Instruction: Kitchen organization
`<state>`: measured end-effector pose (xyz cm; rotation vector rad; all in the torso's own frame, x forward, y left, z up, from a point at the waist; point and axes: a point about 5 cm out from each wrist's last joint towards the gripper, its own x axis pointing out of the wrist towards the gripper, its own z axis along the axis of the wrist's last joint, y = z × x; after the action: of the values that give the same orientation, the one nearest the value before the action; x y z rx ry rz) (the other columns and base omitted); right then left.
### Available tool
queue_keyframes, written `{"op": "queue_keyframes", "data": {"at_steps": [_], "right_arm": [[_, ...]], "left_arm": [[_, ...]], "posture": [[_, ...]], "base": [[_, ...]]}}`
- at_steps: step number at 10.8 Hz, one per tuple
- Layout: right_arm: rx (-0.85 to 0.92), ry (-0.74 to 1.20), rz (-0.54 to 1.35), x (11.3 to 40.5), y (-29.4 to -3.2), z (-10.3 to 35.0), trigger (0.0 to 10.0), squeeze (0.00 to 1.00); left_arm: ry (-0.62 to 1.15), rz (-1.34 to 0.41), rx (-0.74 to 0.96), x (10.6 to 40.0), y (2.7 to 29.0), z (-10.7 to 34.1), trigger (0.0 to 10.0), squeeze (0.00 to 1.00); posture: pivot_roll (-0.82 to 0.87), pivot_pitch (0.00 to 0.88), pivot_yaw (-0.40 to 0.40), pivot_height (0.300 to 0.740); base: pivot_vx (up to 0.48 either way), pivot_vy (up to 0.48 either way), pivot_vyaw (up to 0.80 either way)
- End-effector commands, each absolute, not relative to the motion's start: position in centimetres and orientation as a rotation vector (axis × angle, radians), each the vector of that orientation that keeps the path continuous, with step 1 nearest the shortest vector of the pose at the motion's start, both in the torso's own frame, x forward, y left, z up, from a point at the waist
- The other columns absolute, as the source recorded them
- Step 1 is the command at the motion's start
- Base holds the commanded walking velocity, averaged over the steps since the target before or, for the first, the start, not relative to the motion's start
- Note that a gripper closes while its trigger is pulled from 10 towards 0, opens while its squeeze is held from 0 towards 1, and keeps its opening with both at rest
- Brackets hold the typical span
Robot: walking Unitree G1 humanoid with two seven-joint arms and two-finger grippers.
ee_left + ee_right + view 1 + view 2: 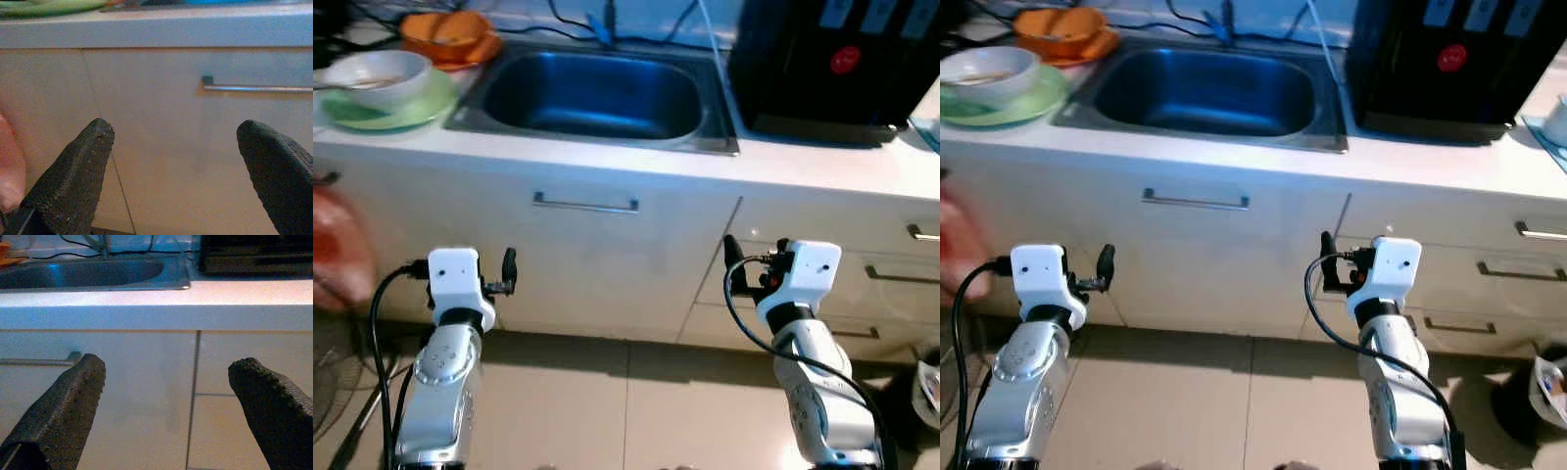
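Both hands wide and empty, left hand (509,271) and right hand (732,257) low before cabinet; white bowl (378,76) far left on bench (803,164), likely fragile, slick — grip rim.

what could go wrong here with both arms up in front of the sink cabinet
Both grippers, left gripper and right gripper, are open and empty, held low before the cabinet front; moving forward could knock the jaws into the door or its handle. The white bowl on the green plate sits near the counter edge, so a careless upward reach might tip it. A blurred reddish shape at the robot's left may be a person close by.
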<state>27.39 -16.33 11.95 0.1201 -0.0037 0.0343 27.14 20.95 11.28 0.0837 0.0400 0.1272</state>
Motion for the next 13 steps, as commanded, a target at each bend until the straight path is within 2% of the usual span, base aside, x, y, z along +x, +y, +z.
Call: {"op": "queue_keyframes", "data": {"at_steps": [1, 2, 6, 9, 12, 13], "right_arm": [[0.116, -0.011, 0.024, 27.5, -16.6, 12.1, 10.0, 0.00], [0.116, -0.011, 0.019, 27.6, -16.6, 12.1, 10.0, 0.00], [0.128, -0.010, -0.001, 27.5, -16.9, 12.0, 10.0, 0.00], [0.144, -0.015, -0.014, 27.5, -17.0, 12.2, 10.0, 0.00], [0.150, -0.011, -0.033, 27.5, -17.2, 12.2, 10.0, 0.00], [0.149, -0.014, -0.032, 27.4, -17.2, 12.2, 10.0, 0.00]], "left_arm": [[0.039, 0.132, 0.083, 27.1, 21.1, 11.5, 10.0, 0.00], [0.031, 0.123, 0.067, 27.5, 20.5, 11.8, 10.0, 0.00], [0.032, 0.100, 0.035, 27.8, 19.8, 11.9, 10.0, 0.00], [0.032, 0.098, 0.016, 28.0, 19.6, 12.0, 10.0, 0.00], [0.038, 0.094, 0.011, 28.1, 19.5, 12.0, 10.0, 0.00], [0.047, 0.094, 0.012, 28.1, 19.5, 11.8, 10.0, 0.00]], "posture": [[0.05, 0.073, -0.047, 0.740], [0.05, 0.070, -0.044, 0.740], [0.04, 0.069, -0.044, 0.740], [0.04, 0.072, -0.045, 0.740], [0.03, 0.076, -0.042, 0.740], [0.03, 0.079, -0.041, 0.740]], "base": [[0.000, 0.000, 0.74], [0.000, 0.000, 0.80], [0.000, 0.217, 0.00], [0.000, 0.000, 0.00], [0.000, 0.360, -0.70], [0.000, 0.480, 0.00]]}}
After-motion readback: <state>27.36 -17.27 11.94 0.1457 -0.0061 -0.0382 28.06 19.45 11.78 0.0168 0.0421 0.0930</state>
